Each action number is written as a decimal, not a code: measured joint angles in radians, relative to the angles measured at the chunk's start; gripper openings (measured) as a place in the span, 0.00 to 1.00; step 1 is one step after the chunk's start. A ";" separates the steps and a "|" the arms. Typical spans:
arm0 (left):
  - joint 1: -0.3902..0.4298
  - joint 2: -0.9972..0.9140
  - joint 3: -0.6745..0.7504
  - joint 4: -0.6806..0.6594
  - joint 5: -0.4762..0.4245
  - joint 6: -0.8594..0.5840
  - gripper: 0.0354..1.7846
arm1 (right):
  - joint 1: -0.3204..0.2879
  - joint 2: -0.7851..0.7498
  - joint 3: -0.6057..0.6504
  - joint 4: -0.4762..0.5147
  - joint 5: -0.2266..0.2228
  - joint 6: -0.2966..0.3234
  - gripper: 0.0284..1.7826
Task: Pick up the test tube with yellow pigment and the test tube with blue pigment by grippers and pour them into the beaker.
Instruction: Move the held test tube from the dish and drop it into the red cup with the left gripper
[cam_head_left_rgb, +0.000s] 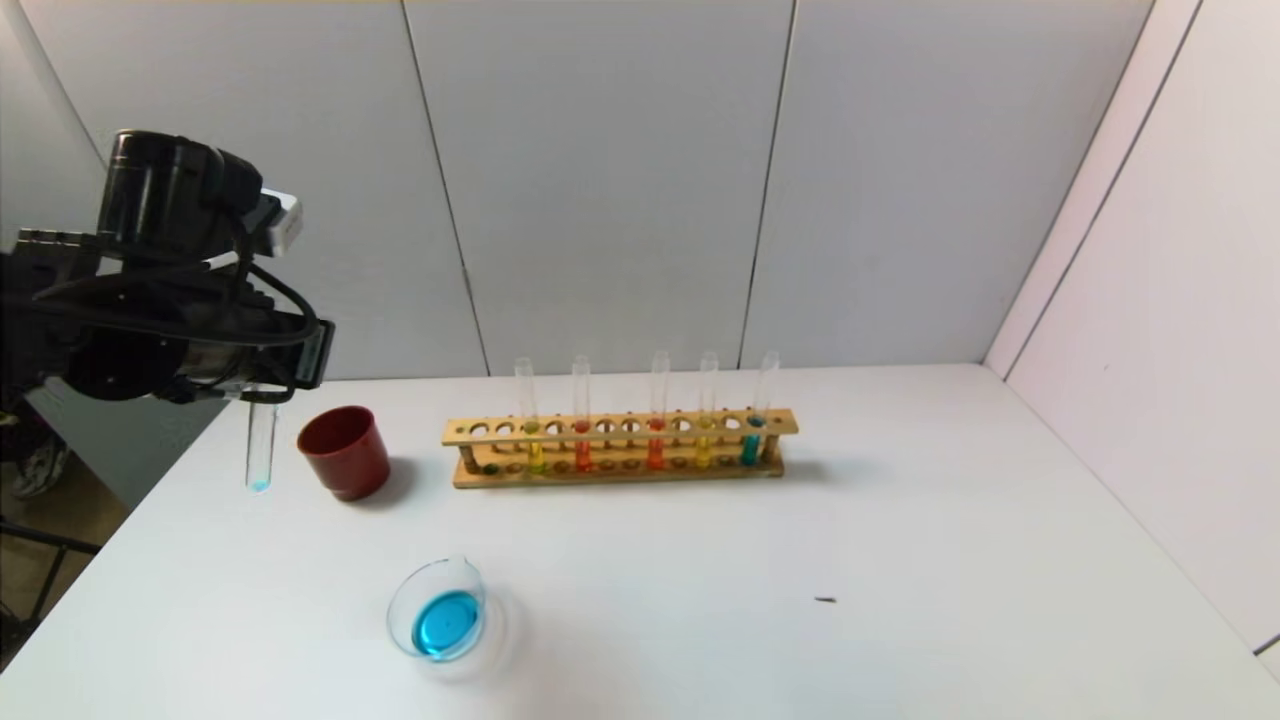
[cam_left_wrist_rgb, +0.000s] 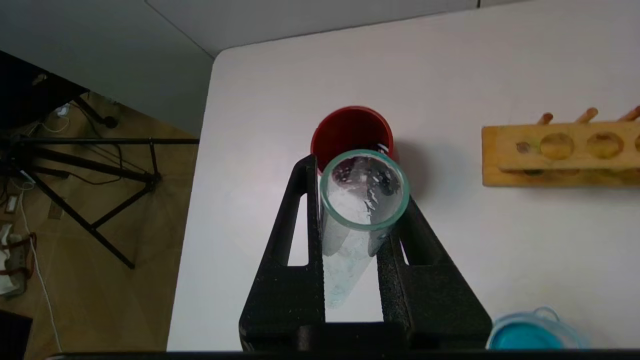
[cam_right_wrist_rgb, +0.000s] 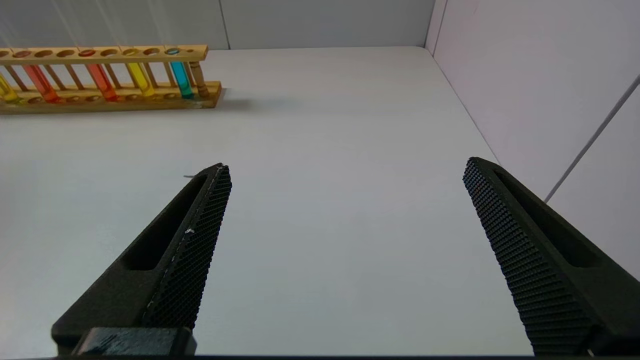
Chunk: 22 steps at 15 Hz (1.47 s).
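The beaker (cam_head_left_rgb: 437, 622) sits closest, near the table's (cam_head_left_rgb: 900, 560) front edge, with blue liquid pooled in it. Lots of open table to its right. The left gripper (cam_left_wrist_rgb: 357, 220) is clamped on a nearly drained blue test tube (cam_head_left_rgb: 261, 440), hanging upright beside the red cup (cam_head_left_rgb: 345, 451), near the left edge. The rack (cam_head_left_rgb: 620, 447) behind holds yellow, orange-red and blue tubes. The right gripper (cam_right_wrist_rgb: 345, 210) is spread wide, holding nothing.

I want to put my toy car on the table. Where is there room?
The right half of the table is bare, from the wooden rack out to the side wall. The left is crowded: the red cup, the beaker with blue liquid, and the left gripper holding a nearly empty test tube beside the cup.
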<state>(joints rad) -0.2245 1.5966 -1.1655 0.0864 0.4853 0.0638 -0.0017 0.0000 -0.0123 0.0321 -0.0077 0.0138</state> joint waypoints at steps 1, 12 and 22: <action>0.011 0.029 -0.011 -0.037 -0.004 0.000 0.17 | 0.000 0.000 0.000 0.000 0.000 0.000 0.95; 0.101 0.335 -0.190 -0.227 -0.012 -0.004 0.17 | 0.000 0.000 0.000 0.000 0.000 0.000 0.95; 0.116 0.400 -0.181 -0.300 -0.016 -0.023 0.17 | 0.000 0.000 0.000 0.000 0.000 0.000 0.95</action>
<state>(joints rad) -0.1085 1.9964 -1.3466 -0.2136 0.4698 0.0404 -0.0017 0.0000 -0.0123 0.0321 -0.0072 0.0138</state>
